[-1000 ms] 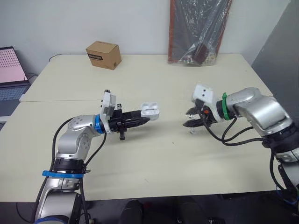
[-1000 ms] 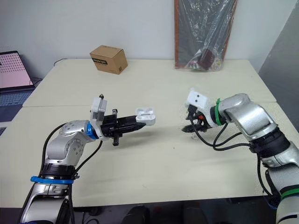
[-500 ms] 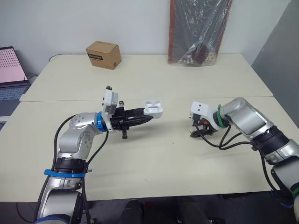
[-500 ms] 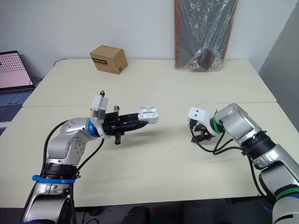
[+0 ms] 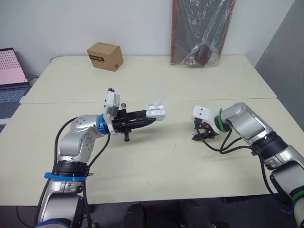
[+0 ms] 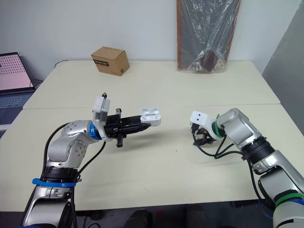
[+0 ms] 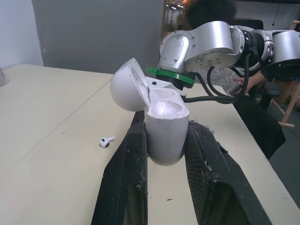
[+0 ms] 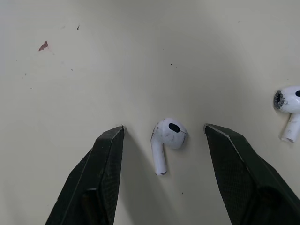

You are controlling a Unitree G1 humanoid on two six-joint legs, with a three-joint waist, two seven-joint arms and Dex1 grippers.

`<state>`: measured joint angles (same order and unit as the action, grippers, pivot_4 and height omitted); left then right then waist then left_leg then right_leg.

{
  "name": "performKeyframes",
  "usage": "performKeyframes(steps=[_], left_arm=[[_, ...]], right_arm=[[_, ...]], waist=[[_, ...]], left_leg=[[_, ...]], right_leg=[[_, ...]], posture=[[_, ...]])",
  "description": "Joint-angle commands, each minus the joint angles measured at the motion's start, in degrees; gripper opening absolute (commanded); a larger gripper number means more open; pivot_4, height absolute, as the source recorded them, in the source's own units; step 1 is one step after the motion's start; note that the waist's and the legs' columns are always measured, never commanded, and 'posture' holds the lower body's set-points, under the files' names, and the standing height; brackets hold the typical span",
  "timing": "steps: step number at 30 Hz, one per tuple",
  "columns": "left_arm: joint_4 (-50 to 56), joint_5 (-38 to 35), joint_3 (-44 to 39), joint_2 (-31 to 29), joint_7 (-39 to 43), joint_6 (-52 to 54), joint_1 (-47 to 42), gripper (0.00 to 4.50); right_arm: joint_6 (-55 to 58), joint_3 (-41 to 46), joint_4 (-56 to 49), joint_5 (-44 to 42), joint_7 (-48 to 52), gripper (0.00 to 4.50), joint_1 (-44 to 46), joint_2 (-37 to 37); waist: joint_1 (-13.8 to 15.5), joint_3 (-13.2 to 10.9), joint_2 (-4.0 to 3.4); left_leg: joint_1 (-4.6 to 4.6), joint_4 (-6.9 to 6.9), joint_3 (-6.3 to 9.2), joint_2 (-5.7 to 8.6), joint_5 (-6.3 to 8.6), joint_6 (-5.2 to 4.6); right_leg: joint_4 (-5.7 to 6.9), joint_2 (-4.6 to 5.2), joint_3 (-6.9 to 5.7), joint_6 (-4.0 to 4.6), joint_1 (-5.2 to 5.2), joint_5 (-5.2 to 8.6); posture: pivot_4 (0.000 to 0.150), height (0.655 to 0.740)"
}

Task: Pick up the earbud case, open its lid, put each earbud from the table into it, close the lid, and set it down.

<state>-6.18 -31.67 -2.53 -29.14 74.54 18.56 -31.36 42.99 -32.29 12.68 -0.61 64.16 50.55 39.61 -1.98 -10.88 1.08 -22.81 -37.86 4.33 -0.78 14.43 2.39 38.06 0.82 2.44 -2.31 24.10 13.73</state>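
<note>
Earbud (image 8: 168, 140) centred in spread right hand (image 8: 164, 127)

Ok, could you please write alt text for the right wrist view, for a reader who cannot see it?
A white earbud lies on the cream table between the open black jaws of the right gripper, touching neither of them. A second earbud lies apart from it, outside the jaws, partly cut off by the frame.
</note>
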Motion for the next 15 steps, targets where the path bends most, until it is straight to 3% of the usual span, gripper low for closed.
performKeyframes(steps=[1,7,10,14,15], left_arm=[[2.65,-1.4,-0.85,-0.67,0.2,-0.06,-0.34,0.72],[2.59,-1.28,-0.77,-0.68,0.22,-0.05,-0.31,0.72],[2.58,-1.21,-0.74,-0.65,0.18,-0.11,-0.23,0.72],[2.62,-1.2,-0.77,-0.68,0.11,-0.08,-0.18,0.72],[2.63,-1.17,-0.75,-0.69,0.11,-0.09,-0.16,0.72]], right_arm=[[-0.29,0.64,-0.04,1.87,0.31,2.45,-0.56,0.57],[-0.62,1.05,0.39,2.7,0.94,2.45,-0.33,0.63],[-0.77,1.23,0.75,3.12,1.05,1.86,-0.26,0.48],[-0.83,1.25,0.89,3.3,1.26,0.48,-0.18,0.41],[-0.9,1.27,0.95,3.34,1.34,0.41,-0.18,0.42]], waist=[[0.01,0.0,0.0],[0.09,0.0,0.0],[0.09,0.0,0.0],[0.09,0.0,0.0],[0.09,0.0,0.0]], left_leg=[[0.0,0.0,0.0,0.0,0.0,0.0],[-0.02,0.0,0.0,0.01,0.0,0.0],[-0.02,0.0,0.0,0.02,0.0,0.0],[-0.01,0.0,0.0,0.02,0.0,0.0],[-0.01,0.0,0.0,0.02,0.0,0.0]], right_leg=[[0.0,0.0,0.0,0.0,0.0,0.0],[-0.01,0.01,0.0,0.0,0.0,0.0],[-0.01,0.02,0.0,0.0,-0.01,0.0],[-0.01,0.02,0.0,0.0,-0.01,0.0],[-0.01,0.02,0.0,0.0,-0.01,0.0]], posture=[[0.15,0.74],[0.15,0.74],[0.15,0.74],[0.15,0.74],[0.15,0.74]])
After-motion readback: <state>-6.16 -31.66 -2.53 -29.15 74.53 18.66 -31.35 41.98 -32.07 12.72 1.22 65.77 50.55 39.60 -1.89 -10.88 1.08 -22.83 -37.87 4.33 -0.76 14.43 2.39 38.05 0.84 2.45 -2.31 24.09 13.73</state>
